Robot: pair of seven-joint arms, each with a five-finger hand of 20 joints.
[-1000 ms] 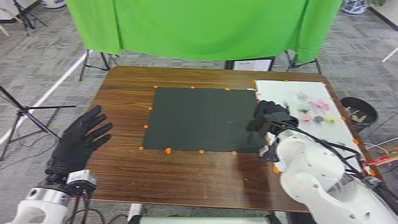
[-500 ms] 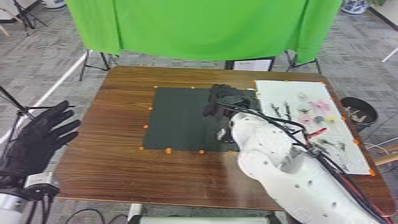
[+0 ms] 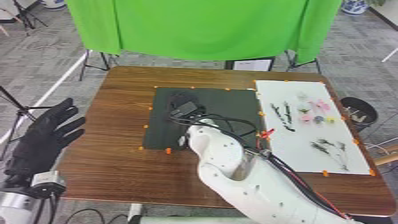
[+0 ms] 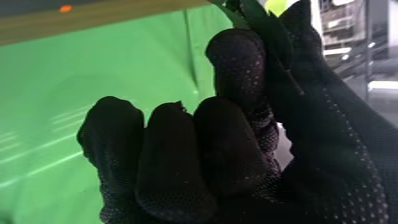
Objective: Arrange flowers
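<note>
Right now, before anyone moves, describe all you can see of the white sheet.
The white sheet is a long rectangle, perhaps paper or board, lying flat on the right of the brown table, beside the dark mat. Orange marks dot its edges. Dark leafy sprigs, pink flowers, a yellow flower and a branching spray lie on it. The right arm partly hides its near left corner.

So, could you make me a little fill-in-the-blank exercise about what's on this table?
The loose flowers lie on the ____ sheet. The robot's ____ hand is above the dark mat. In the right wrist view, that hand pinches a leaf coloured ____. The ____ hand, open, holds nothing.

Missing words: white; right; green; left.
</note>
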